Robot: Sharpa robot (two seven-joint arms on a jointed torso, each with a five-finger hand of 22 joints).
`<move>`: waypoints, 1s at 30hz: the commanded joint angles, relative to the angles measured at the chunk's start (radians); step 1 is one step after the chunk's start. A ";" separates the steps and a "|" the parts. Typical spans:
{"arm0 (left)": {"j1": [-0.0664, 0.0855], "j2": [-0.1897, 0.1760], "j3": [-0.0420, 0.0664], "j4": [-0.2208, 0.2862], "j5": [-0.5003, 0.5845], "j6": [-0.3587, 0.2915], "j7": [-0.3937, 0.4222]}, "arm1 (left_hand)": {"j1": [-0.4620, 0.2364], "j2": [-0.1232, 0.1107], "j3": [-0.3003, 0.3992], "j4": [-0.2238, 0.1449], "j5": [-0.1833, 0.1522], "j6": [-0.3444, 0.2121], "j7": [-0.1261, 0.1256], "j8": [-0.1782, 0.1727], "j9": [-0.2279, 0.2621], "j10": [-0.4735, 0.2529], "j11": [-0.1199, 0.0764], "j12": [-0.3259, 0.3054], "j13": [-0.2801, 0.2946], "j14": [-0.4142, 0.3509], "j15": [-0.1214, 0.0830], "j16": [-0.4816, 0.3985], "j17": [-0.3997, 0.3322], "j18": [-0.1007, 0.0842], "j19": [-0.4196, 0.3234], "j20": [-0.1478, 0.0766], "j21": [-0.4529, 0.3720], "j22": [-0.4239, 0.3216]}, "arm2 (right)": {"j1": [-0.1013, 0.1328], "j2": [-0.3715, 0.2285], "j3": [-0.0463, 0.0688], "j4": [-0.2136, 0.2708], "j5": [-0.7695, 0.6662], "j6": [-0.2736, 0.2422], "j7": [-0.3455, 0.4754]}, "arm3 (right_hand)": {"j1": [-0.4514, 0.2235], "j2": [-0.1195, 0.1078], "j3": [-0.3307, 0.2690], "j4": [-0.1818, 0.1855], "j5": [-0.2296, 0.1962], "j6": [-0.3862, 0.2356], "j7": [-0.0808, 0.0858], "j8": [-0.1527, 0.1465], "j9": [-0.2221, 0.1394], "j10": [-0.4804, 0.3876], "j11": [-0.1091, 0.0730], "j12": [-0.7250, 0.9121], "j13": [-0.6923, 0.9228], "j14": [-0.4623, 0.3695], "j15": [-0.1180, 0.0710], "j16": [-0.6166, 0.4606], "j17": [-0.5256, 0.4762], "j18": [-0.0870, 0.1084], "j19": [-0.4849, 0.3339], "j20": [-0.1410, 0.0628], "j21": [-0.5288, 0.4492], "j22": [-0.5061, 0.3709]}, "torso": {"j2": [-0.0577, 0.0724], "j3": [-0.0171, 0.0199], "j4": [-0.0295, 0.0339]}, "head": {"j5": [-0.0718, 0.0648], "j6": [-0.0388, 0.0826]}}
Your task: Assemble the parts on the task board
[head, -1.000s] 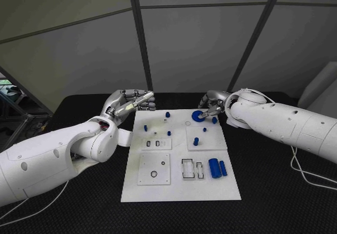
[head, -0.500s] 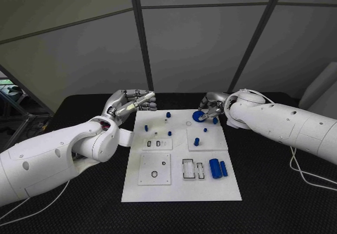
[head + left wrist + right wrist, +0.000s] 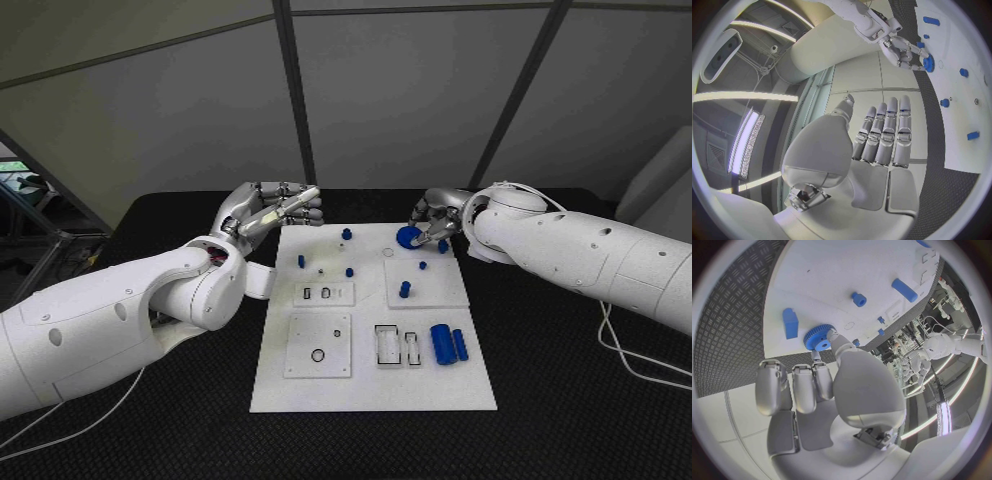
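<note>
The white task board [image 3: 372,385] lies in the middle of the black table. My right hand [image 3: 437,220] is over the board's far right corner and pinches a blue gear [image 3: 410,237] between thumb and a finger; the right wrist view shows the gear [image 3: 819,337] at the fingertips, just above the board beside a blue block [image 3: 790,322]. My left hand [image 3: 270,209] hovers at the board's far left corner with fingers stretched out and nothing in it; in the left wrist view this hand [image 3: 879,135] is likewise empty. Small blue pegs [image 3: 349,272] stand on the board.
Two blue cylinders [image 3: 447,344] lie near the board's right edge beside rectangular slots [image 3: 391,345]. A square plate with an oval hole [image 3: 317,348] sits on the near left. Black table [image 3: 577,400] surrounds the board.
The right hand with the gear has shifted only very slightly. The left hand has stayed where it was.
</note>
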 commanded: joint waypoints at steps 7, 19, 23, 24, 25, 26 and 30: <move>0.001 0.000 0.000 0.001 -0.007 0.007 0.003 | -0.004 0.007 -0.006 -0.002 0.001 0.007 0.000 -0.006 -0.001 0.009 0.001 -0.005 0.001 -0.005 0.001 -0.004 0.001 -0.014 -0.004 0.005 -0.006 -0.002 | -0.003 0.007 0.000 -0.002 -0.035 -0.008 0.012 | 0.010 0.033 0.018 -0.017 -0.007 0.061 -0.008 0.029 0.007 -0.002 -0.007 0.007 0.031 0.066 -0.001 0.012 0.069 -0.010 0.000 -0.004 0.011 0.013 | 0.001 -0.0002 0.0012 | 0.000 0.001; 0.001 -0.001 0.000 0.004 -0.007 0.013 -0.004 | -0.003 0.008 -0.005 -0.003 0.001 0.008 0.000 -0.007 -0.001 0.009 0.001 -0.005 0.001 -0.005 0.001 -0.004 0.002 -0.014 -0.004 0.005 -0.006 -0.002 | -0.005 0.013 0.000 -0.001 -0.072 -0.052 0.017 | 0.011 0.048 0.032 -0.024 -0.022 0.100 -0.014 0.036 0.006 0.000 -0.011 0.008 0.034 0.066 -0.008 0.012 0.068 -0.011 0.001 -0.010 0.013 0.018 | 0.001 -0.0007 0.0015 | 0.001 0.002; 0.001 -0.002 0.000 0.004 -0.007 0.016 -0.006 | -0.003 0.009 -0.005 -0.003 0.001 0.008 0.000 -0.007 -0.001 0.009 0.001 -0.006 0.001 -0.005 0.001 -0.004 0.002 -0.014 -0.005 0.005 -0.006 -0.002 | -0.006 0.014 -0.001 0.000 -0.074 -0.054 0.017 | 0.011 0.048 0.033 -0.024 -0.023 0.100 -0.014 0.035 0.006 -0.001 -0.011 0.007 0.033 0.066 -0.008 0.011 0.067 -0.011 0.000 -0.010 0.013 0.017 | 0.001 0.0002 0.0018 | 0.002 0.000; 0.001 -0.002 0.000 0.004 -0.007 0.017 -0.007 | -0.003 0.009 -0.005 -0.003 0.001 0.008 0.000 -0.007 -0.001 0.009 0.001 -0.006 0.001 -0.005 0.001 -0.004 0.002 -0.014 -0.005 0.005 -0.006 -0.002 | -0.006 0.014 -0.001 0.000 -0.075 -0.053 0.017 | 0.011 0.048 0.033 -0.024 -0.023 0.100 -0.014 0.035 0.006 -0.001 -0.011 0.007 0.033 0.066 -0.008 0.011 0.067 -0.011 0.000 -0.010 0.013 0.017 | 0.001 0.0004 0.0017 | 0.003 -0.001; 0.001 -0.002 0.000 0.004 -0.007 0.017 -0.007 | -0.003 0.009 -0.005 -0.003 0.001 0.008 0.000 -0.007 -0.001 0.009 0.001 -0.006 0.001 -0.005 0.001 -0.004 0.002 -0.014 -0.005 0.005 -0.006 -0.002 | -0.006 0.014 -0.001 0.001 -0.075 -0.052 0.017 | 0.012 0.049 0.033 -0.025 -0.023 0.100 -0.014 0.035 0.006 -0.001 -0.011 0.007 0.033 0.066 -0.008 0.011 0.067 -0.011 0.000 -0.010 0.013 0.017 | 0.001 0.0001 0.0015 | 0.003 0.000; 0.001 -0.002 0.000 0.005 -0.007 0.017 -0.008 | -0.003 0.009 -0.005 -0.003 0.001 0.008 0.000 -0.007 -0.001 0.009 0.001 -0.006 0.001 -0.005 0.001 -0.004 0.002 -0.014 -0.005 0.005 -0.006 -0.002 | -0.006 0.014 -0.001 0.001 -0.075 -0.052 0.017 | 0.012 0.049 0.034 -0.025 -0.023 0.101 -0.014 0.035 0.006 -0.001 -0.012 0.007 0.033 0.066 -0.008 0.012 0.068 -0.011 0.000 -0.010 0.013 0.016 | 0.001 0.0000 0.0014 | 0.003 0.001; 0.001 -0.004 0.000 0.005 -0.007 0.017 -0.009 | -0.003 0.009 -0.005 -0.003 0.001 0.008 0.000 -0.007 -0.001 0.009 0.001 -0.006 0.001 -0.005 0.001 -0.004 0.002 -0.014 -0.005 0.005 -0.006 -0.002 | -0.006 0.013 -0.001 0.005 -0.076 -0.058 0.018 | 0.012 0.050 0.036 -0.026 -0.023 0.105 -0.014 0.035 0.005 -0.001 -0.012 0.006 0.033 0.066 -0.009 0.011 0.067 -0.011 0.000 -0.011 0.013 0.017 | 0.001 -0.0003 0.0007 | 0.004 0.001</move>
